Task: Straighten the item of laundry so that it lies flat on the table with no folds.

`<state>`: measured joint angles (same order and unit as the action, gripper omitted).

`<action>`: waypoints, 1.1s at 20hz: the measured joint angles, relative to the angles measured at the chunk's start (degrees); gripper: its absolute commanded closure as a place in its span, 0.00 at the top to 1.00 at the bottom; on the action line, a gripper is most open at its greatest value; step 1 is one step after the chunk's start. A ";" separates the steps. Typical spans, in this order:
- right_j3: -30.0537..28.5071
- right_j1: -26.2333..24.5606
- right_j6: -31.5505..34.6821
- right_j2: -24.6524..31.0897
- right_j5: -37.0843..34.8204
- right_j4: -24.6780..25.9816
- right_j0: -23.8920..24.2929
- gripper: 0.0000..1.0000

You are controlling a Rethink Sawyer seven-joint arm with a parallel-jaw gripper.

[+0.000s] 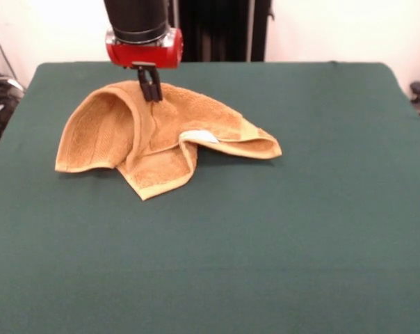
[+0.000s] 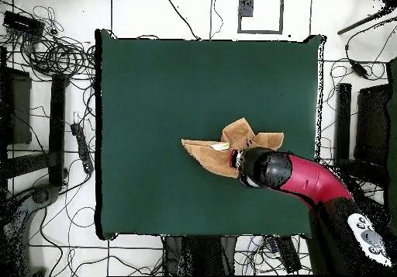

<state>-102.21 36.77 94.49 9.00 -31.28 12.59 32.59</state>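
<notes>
Front view, read from left to right. The towel (image 1: 154,139) lies crumpled on the far-left part of the table (image 1: 300,229). Its leftmost portion arches up into a rounded hump and falls to a straight edge on the cloth; at centre a pointed corner with a border band juts toward the camera; to the right a folded flap, bearing a small white tag (image 1: 198,136), tapers to a point. The gripper (image 1: 151,89) descends from above onto the crest of the hump, its dark fingers drawn together and apparently pinching a ridge of terry, with the fabric seeming tented up to them. In the overhead view the arm (image 2: 306,177) covers the contact point, so the pinch cannot be confirmed there. Risks from here: the hold appears to lie on an interior ridge rather than a corner, so a lift or drag would likely carry several layers together and leave the folds intact; a shallow pinch on looped pile could slip free; a pull toward the nearby far table edge could draw the towel off the surface.
</notes>
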 measured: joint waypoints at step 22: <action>-2.59 0.01 -0.11 6.75 0.00 16.22 15.96 0.00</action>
<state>-104.80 36.78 94.39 15.75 -31.28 28.80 48.55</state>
